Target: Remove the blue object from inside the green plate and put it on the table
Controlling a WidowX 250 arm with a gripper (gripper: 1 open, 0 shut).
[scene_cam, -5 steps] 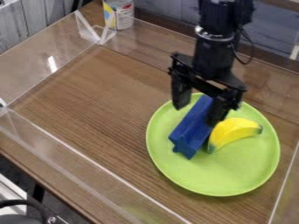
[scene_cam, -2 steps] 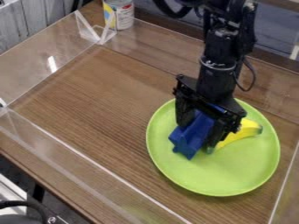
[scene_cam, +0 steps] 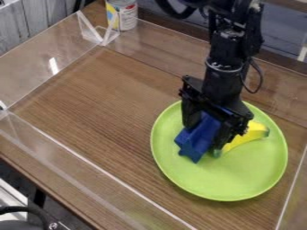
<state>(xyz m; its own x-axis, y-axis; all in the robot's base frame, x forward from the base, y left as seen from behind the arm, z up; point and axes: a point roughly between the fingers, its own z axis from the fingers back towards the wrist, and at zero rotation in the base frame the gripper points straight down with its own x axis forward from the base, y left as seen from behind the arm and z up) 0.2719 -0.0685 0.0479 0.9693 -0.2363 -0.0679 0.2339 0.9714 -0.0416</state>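
The gripper (scene_cam: 211, 124) was positioned over the upper part of the plate (scene_cam: 228, 184), its arm reaching down from the top of the view. Its fingers lay over the upper portion of the block (scene_cam: 196, 137) and hid that portion from sight. Whether they had closed on the block, or stood spread around it, could not be determined.

The block, dark blue and elongated, was within the plate, left of the plate's centre as seen in the view. It lay aslant, its exposed lower end pointing toward the bottom of the view. Contact between the fingers and the block could not be confirmed.

The banana (scene_cam: 246, 137), yellow, was also within the plate, to the right of the block. The gripper's right-hand side in the view covered part of it. Whether the banana and the block touched could not be established.

The plate, round and lime green, sat on the table (scene_cam: 96, 103), toward the right side of the view. The table surface was brown wood grain. A clear wall (scene_cam: 46, 61) ran along its left edge. A can (scene_cam: 121, 13) with a printed label stood at the top left, near the table's far edge. A black cable (scene_cam: 256, 79) hung in a loop beside the arm.
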